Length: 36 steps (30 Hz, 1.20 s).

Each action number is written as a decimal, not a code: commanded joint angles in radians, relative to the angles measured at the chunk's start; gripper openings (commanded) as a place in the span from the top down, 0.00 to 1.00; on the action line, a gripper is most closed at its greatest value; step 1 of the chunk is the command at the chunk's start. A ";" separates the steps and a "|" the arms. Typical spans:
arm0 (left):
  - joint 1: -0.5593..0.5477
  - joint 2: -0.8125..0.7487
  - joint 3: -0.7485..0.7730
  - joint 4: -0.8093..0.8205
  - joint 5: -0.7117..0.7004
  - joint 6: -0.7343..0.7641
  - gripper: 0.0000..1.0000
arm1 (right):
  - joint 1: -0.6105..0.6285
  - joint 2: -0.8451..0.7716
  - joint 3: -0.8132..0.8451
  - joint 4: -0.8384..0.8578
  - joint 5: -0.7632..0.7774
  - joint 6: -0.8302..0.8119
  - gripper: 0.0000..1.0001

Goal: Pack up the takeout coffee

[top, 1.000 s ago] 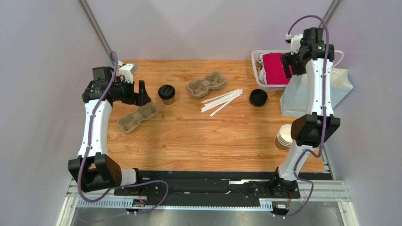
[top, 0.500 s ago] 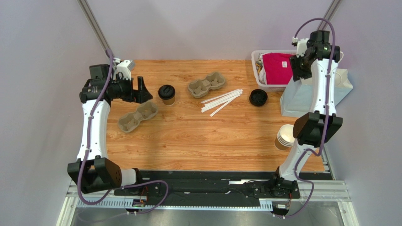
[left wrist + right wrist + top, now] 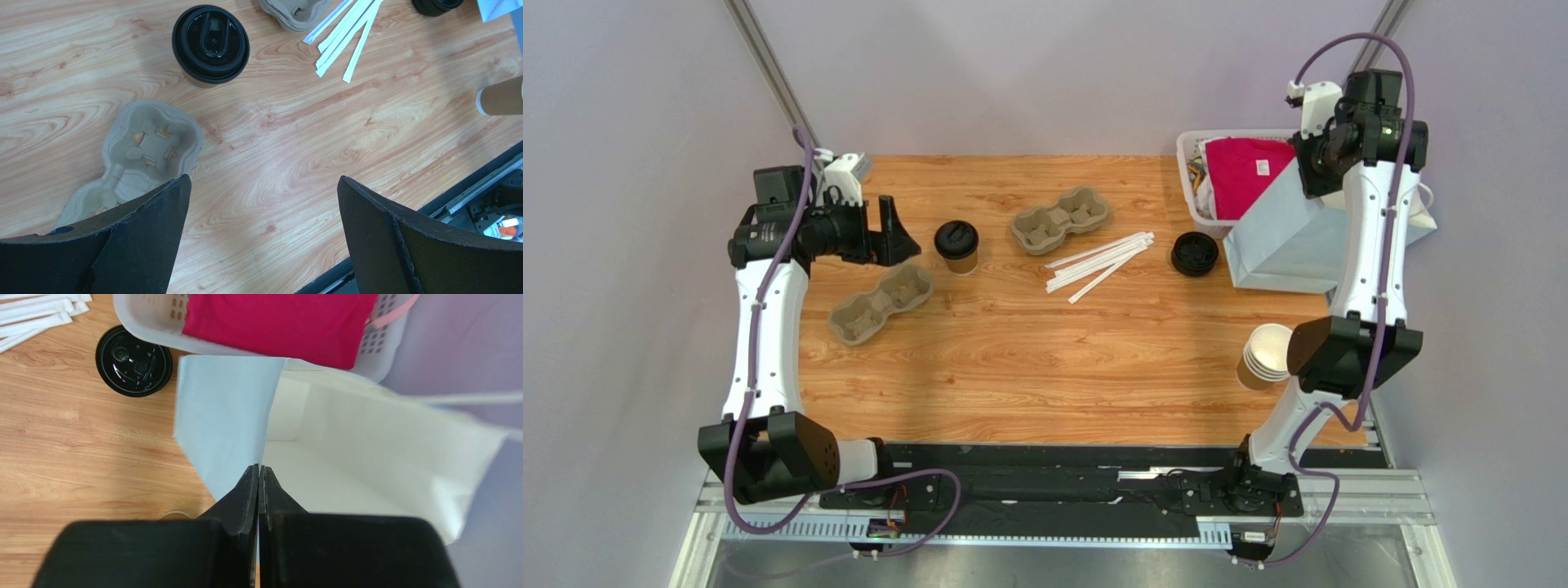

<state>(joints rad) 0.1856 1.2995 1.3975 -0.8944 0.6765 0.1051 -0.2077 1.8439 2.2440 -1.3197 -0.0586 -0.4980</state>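
The takeout coffee, a brown paper cup with a black lid, stands upright on the wooden table, left of centre. My left gripper hovers just left of it, open wide with nothing between its fingers. At the far right my right gripper is shut on the top edge of a light blue paper bag. In the right wrist view the jaws pinch one thin wall of the bag, and the bag's mouth gapes to the right of that wall.
A pulp cup carrier lies below my left gripper, and a second carrier lies past the coffee. White straws and a loose black lid lie mid-table. A white basket holds red cloth. Stacked lidless cups stand near the right arm.
My right gripper has shut on the bag's edge and moved right and away, pulling the bag up so it spreads leftward. The left arm has barely shifted.
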 commanded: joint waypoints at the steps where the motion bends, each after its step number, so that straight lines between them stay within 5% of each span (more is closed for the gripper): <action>1: 0.008 -0.003 0.060 0.017 0.011 -0.024 0.02 | 0.085 -0.187 0.085 0.105 -0.018 -0.114 1.00; 19: 0.008 -0.011 0.097 -0.040 -0.041 -0.007 0.02 | 0.936 -0.495 -0.234 0.102 0.111 -0.214 1.00; 24: 0.009 -0.009 0.100 -0.054 -0.037 -0.013 0.01 | 1.094 -0.503 -0.462 0.117 0.149 -0.157 1.00; 32: 0.009 -0.019 0.100 -0.061 -0.052 -0.012 0.01 | 1.292 -0.483 -0.607 0.103 0.154 -0.116 1.00; 35: 0.008 -0.032 0.087 -0.061 -0.055 -0.002 0.01 | 1.324 -0.495 -0.591 0.079 0.134 -0.106 0.64; 36: 0.008 -0.034 0.077 -0.060 -0.057 -0.005 0.01 | 1.326 -0.494 -0.568 0.076 0.128 -0.090 0.39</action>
<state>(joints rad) 0.1860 1.2995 1.4635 -0.9535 0.6212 0.0925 1.0962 1.3781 1.6299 -1.2369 0.0765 -0.6308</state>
